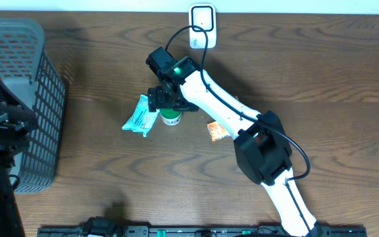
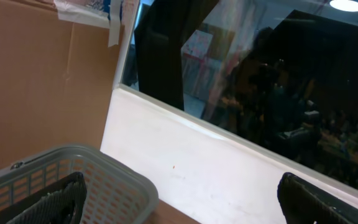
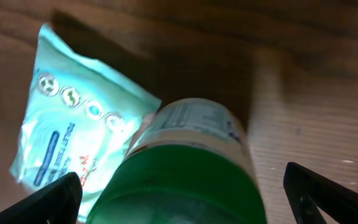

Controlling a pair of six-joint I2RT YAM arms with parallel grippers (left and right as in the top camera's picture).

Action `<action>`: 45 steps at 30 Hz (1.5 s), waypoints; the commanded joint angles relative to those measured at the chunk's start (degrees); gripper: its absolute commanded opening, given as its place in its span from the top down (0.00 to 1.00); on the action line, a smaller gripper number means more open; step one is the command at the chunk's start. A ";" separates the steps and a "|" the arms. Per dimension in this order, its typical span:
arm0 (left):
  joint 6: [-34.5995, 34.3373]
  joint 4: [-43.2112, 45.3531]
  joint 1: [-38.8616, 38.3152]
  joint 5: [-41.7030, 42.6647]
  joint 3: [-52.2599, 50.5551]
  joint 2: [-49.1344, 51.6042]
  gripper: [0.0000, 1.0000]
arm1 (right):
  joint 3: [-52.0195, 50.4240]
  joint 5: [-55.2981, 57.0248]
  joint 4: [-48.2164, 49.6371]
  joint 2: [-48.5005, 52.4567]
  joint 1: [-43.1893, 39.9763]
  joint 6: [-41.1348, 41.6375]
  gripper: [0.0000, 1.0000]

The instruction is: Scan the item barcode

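Bottle: green-capped bottle [image 1: 171, 119] stands upright near the middle of the table [image 1: 321, 72], directly under my right arm's wrist.
Right pincer [image 3: 182, 200]: jaws spread fully wide, with one finger [image 3: 50, 200] on each side of the bottle's cap. It is not clamped on the cap and has hold of nothing.
Left pincer [image 2: 185, 205]: wide open and empty, raised beside the basket [image 1: 41, 99] at the table's 9 o'clock edge and facing a white ledge [image 2: 185, 155].
Packet: pale teal packet [image 1: 139, 117] lies flat at 9 o'clock of the bottle, against its base.
Orange item [image 1: 216, 131]: small, at 4 o'clock of the bottle, apart from it.
Scanner: white scanner [image 1: 202, 25] sits at the table's 12 o'clock edge, well apart from the bottle.
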 commanded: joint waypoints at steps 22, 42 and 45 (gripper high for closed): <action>0.50 -0.20 0.31 -0.35 0.09 -4.50 0.02 | 0.50 1.81 -0.96 4.85 1.07 6.40 0.25; 0.52 -0.20 0.31 -0.37 0.09 -4.52 0.02 | 8.85 -3.17 -20.06 4.81 -4.24 4.42 0.51; 0.52 -0.20 0.31 -0.37 0.09 -4.52 0.02 | 11.61 -3.15 -25.49 4.81 -5.62 0.59 0.51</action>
